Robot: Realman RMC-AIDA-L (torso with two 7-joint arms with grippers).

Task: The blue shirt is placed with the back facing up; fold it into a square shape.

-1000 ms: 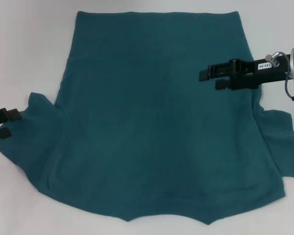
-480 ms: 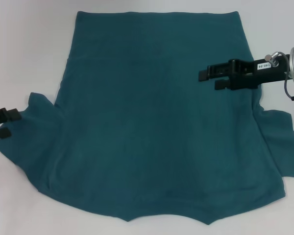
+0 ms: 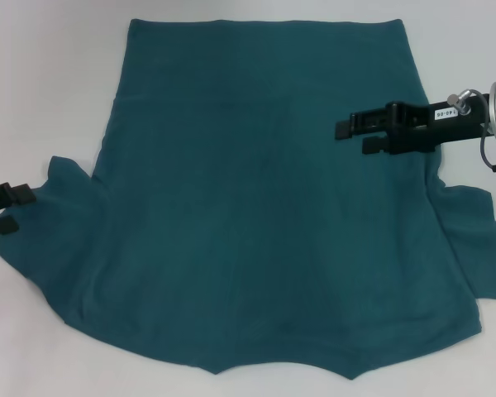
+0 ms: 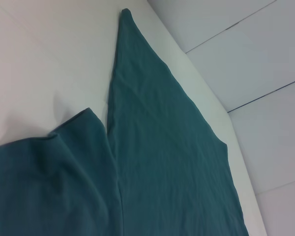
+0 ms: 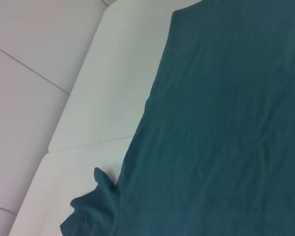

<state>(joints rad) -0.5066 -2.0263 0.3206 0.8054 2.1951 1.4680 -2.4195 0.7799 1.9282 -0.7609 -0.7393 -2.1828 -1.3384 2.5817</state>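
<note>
While blue shirt (image 3: 264, 207) lies flat, hem points away.

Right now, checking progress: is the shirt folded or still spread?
Spread. The shirt lies flat on the table, both sleeves out, no fold visible.

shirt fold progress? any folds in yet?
None done: the blue shirt lies spread flat on the table, both sleeves out. In hand: the right gripper hovers open above the shirt's right side; the left gripper sits open by the left sleeve. All folds remain.
</note>
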